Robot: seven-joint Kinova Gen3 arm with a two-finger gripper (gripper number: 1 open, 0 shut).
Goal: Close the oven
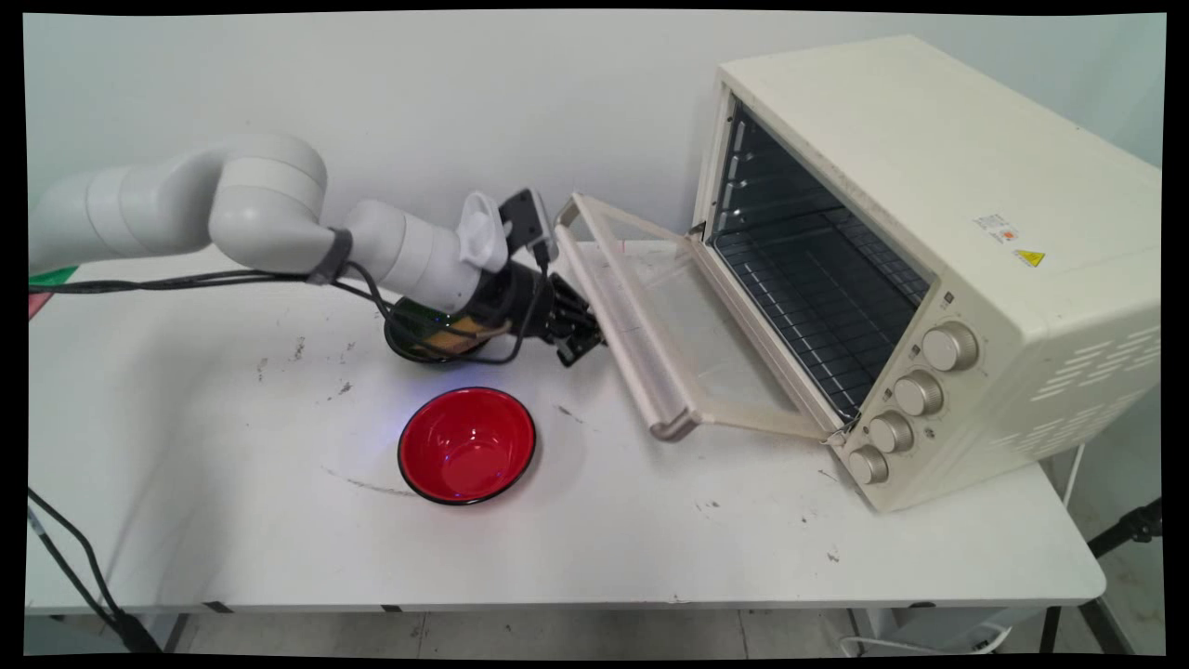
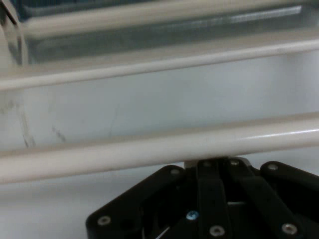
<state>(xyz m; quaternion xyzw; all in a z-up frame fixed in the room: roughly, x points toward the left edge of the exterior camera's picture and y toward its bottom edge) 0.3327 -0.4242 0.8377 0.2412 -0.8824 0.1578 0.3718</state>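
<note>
White table [image 1: 232,520] by a pale wall. The cream toaster oven's [image 1: 929,186] glass door [image 1: 687,325] hangs open, its handle [image 1: 618,316] leftmost. The black gripper [image 1: 581,348] touches that handle, fingers drawn together, gripping nothing. A red bowl [image 1: 466,444] sits left of the oven, nearer me.

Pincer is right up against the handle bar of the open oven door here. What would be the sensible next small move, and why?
Probably a short upward push. The pincer sits low beside the door handle, its fingers drawn together under the bar in the hand view, and the oven door hangs only partly lowered.
</note>
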